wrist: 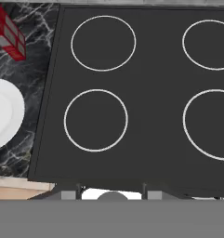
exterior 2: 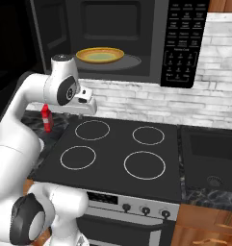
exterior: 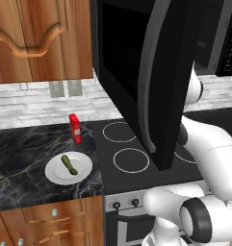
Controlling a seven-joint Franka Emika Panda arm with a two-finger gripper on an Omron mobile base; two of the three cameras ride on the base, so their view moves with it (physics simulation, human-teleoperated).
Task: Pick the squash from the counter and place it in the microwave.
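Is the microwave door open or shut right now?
Open. The microwave shows its dark interior with the yellow turntable plate exposed, and its door stands swung out over the stovetop.

Squash on plate, on counter left of stovetop. Bottle behind plate, just beside stovetop's edge. Microwave above stovetop, door swung open; turntable plate inside.

white arm rises from base, elbow bent, wrist level, hand pointing straight down; gripper fingertips stand slightly apart, nothing between them.
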